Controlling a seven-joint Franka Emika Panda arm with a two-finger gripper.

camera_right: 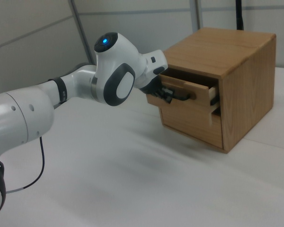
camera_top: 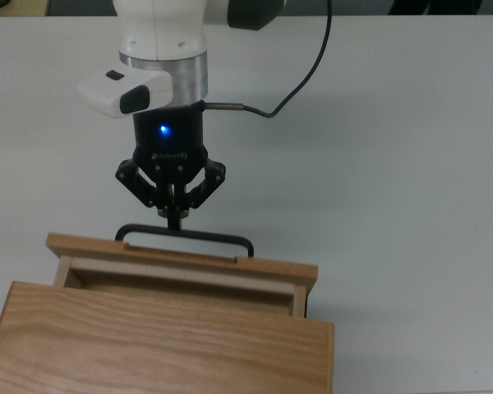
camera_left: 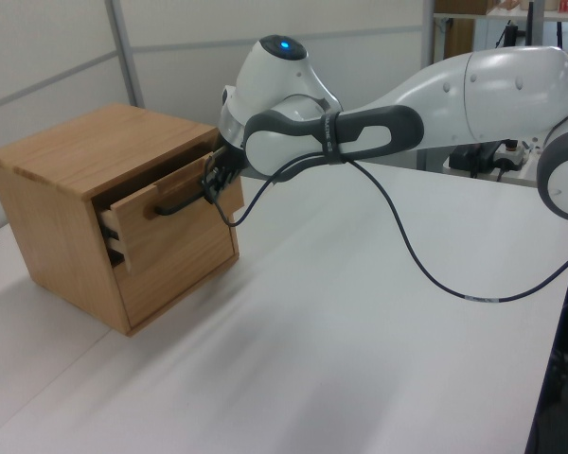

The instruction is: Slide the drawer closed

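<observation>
Where the arm is crossing in front of the cabinet [camera_left: 66, 208], the left view is hiding most of the gripper [camera_left: 211, 182] behind the white wrist housing, and the right view is showing it only as a dark cluster [camera_right: 166, 94] against the drawer [camera_right: 184, 97] front. The top view is cutting off the cabinet's near edge at the bottom of the picture, and the drawer's [camera_top: 181, 264] inside is showing there only as a narrow pale strip between the front panel and the top slab [camera_top: 160, 341].

The gripper [camera_top: 173, 215] is pointing at the handle [camera_top: 185, 238], its two black fingers drawn together into a single tip that is sitting at the bar; whether the tip is pressing the bar or resting just off it is hard to make out. The linkage behind the fingers is forming a diamond shape, with a blue light glowing on the black body above it.

The drawer [camera_left: 166, 222] is sitting in the cabinet's upper opening, sticking out only slightly. Its front is a flat panel of light, smooth wood; the handle is a thin black metal bar bent into a shallow U. The cabinet is a plain box of warmer, strongly grained wood, standing on a matte white table [camera_top: 411, 164]. A black cable [camera_left: 435, 274] is looping from the arm down across the tabletop.
</observation>
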